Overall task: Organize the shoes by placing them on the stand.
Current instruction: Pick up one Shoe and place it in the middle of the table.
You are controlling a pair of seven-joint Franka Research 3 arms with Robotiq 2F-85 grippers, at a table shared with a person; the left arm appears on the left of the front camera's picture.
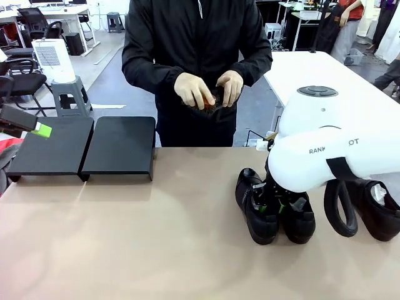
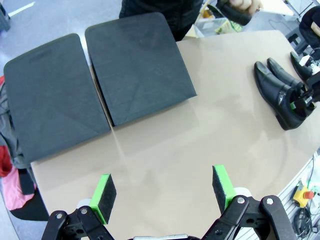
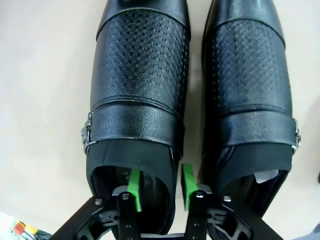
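Two glossy black shoes [image 1: 256, 209] [image 1: 299, 220] stand side by side at the table's right, also in the left wrist view [image 2: 274, 92]. My right gripper [image 1: 272, 203] [image 3: 160, 187] is down at the left shoe [image 3: 140, 85]. One pad is inside its opening and the other is between the shoes, with a gap still showing to the shoe's wall. A third shoe [image 1: 380, 212] lies behind the right arm. The person holds a dark object [image 1: 209, 99], seemingly a shoe. Both black stand platforms [image 1: 53, 147] [image 1: 120, 147] [image 2: 137, 65] are bare. My left gripper [image 2: 164, 192] [image 1: 37, 127] hovers open near them.
The shoe beside the gripped-at one [image 3: 250, 85] holds white paper stuffing. Behind the stand is a grey step stool [image 1: 67, 94] carrying a white appliance [image 1: 53, 59]. A white table [image 1: 325, 69] stands at the back right. Bare tan tabletop [image 1: 156, 237] spans the middle.
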